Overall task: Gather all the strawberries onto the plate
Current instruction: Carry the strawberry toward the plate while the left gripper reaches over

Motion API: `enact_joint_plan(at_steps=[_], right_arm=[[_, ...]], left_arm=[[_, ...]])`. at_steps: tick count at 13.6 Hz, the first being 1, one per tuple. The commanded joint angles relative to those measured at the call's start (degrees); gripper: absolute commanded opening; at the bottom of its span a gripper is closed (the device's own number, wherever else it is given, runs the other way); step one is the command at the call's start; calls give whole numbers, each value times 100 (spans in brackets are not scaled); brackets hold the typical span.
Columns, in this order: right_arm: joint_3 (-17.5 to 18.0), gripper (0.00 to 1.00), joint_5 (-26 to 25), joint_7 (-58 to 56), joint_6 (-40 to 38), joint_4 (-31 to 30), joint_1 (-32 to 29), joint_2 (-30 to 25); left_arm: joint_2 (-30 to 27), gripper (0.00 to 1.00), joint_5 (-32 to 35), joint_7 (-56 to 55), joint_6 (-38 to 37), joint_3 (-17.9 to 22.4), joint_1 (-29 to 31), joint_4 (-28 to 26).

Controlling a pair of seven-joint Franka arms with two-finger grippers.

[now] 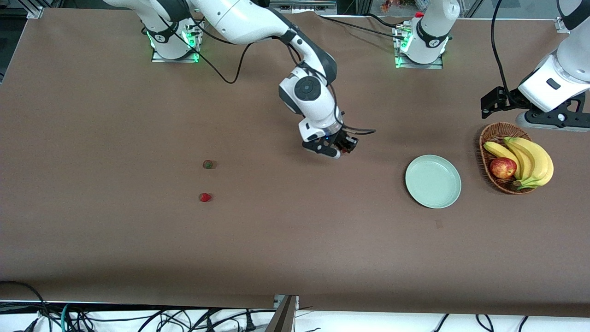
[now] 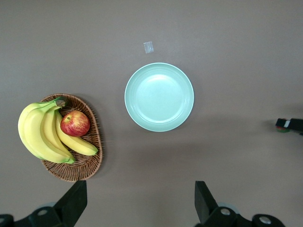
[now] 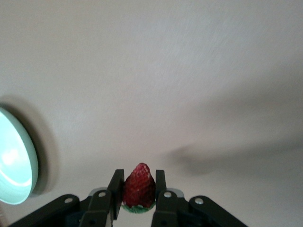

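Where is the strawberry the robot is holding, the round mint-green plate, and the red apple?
Held red strawberry point(image 3: 139, 185), right wrist view, middle of the berry.
Round pale mint-green plate point(image 1: 433, 181), front view, bare centre.
Red apple point(image 1: 503, 168), front view, middle of its skin.

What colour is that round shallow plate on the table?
Pale mint green plate, plain and unpatterned; clearest in the left wrist view.

No readable writing anywhere.

We find no word, brand, number or sign that we can read on the table point(image 1: 115, 240), the plate point(image 1: 433, 199), the wicker basket point(image 1: 489, 138) or the arms. The round emblem on the right arm's wrist joint point(image 1: 304, 88) and the small marks on the two arm bases point(image 1: 161, 38) may be symbols, but we cannot make out what they say.
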Motion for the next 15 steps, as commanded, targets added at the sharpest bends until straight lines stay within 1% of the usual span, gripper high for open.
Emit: enact_joint_plan(at_steps=[1,3,4,5,6,7,8,10,12,15], right_arm=[[-145,25,-213,200,63,264,122,246],[-154,26,-599,165,54,238,113,317],[-154,29,-818,121,28,229,78,308],[-154,37,-977,112,2,194,61,299],[-171,59,-1083,103,-68,176,43,291],[-249,86,-1145,94,-199,176,43,273],[-311,99,-1163,86,-375,176,52,238],[-425,100,-1163,68,-884,211,52,107],[-531,100,-1155,-72,-1533,211,-1,-226],[-479,100,-988,-1115,-2536,211,-649,-789]], left_arm=[[251,100,-107,-61,-112,38,-128,376],[498,100,-107,-53,-261,-6,-128,736],[577,100,-107,-44,-296,-15,-128,816],[578,100,-116,-35,-349,-15,-128,843],[586,100,-133,-18,-349,-24,-137,878],[586,100,-151,0,-341,-41,-137,887],[586,100,-151,9,-349,-42,-172,887],[586,100,-169,26,-349,-33,-172,879],[586,100,-169,35,-349,-33,-172,879],[586,100,-177,35,-349,-33,-163,852]])
